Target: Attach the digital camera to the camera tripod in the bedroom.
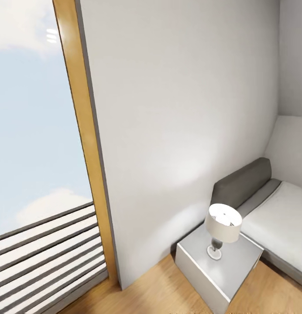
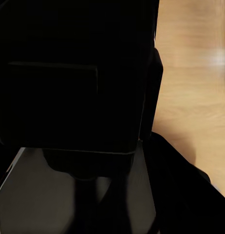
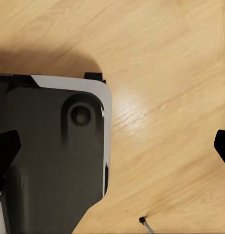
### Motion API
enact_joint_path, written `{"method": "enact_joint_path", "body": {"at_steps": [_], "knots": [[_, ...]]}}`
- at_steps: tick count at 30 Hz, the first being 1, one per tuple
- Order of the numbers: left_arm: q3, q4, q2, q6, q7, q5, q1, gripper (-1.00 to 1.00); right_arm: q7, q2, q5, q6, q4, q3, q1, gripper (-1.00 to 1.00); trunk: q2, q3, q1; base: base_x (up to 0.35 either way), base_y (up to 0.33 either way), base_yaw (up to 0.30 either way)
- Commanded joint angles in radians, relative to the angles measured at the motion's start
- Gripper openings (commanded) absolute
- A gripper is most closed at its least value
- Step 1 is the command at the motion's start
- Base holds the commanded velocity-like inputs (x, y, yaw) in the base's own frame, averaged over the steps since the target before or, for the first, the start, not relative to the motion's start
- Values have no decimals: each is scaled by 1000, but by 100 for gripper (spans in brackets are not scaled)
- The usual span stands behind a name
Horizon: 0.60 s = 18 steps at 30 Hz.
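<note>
The digital camera is held in my left gripper, and the foot of a camera tripod leg shows at the bottom of the right wrist view. I am in the bedroom, facing a corner with a sloped white wall (image 1: 181, 109) and light wood floor (image 1: 159, 288). In the right wrist view my right gripper (image 3: 115, 147) hangs open over the wood floor (image 3: 166, 73), its black fingertips (image 3: 6, 152) far apart with nothing held; my own black, white-edged base (image 3: 54, 156) lies below it. The left wrist view is dark with the black digital camera (image 2: 73, 78) beside a strip of floor (image 2: 195, 97), and the left gripper's fingers cannot be made out.
A tall window (image 1: 33, 131) with a wooden frame (image 1: 83, 131) and slatted railing stands at the left. A white nightstand (image 1: 238, 266) carrying a table lamp (image 1: 222, 227) stands at lower right, next to the grey-framed white bed (image 1: 277, 218).
</note>
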Motion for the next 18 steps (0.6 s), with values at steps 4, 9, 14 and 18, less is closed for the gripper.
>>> {"method": "enact_joint_path", "body": {"at_steps": [4,9,14,18], "knots": [[-7,0,0,-7,-1,5,0,-100,-12,-1,6,-1,1,-13,-1,100,-1,1,0,0,0,-291],[-5,-1,0,-11,-1,4,0,-100,-29,-5,-7,-1,0,-35,-1,100,-1,4,0,0,0,-293],[-4,-1,2,-10,-2,8,0,-100,-34,-7,-14,-2,-1,-49,-1,100,-1,5,0,0,0,-293],[-3,-1,4,-9,-1,12,0,-100,-35,-7,-14,-3,-1,-51,-1,100,-1,5,0,0,0,-293]]}}
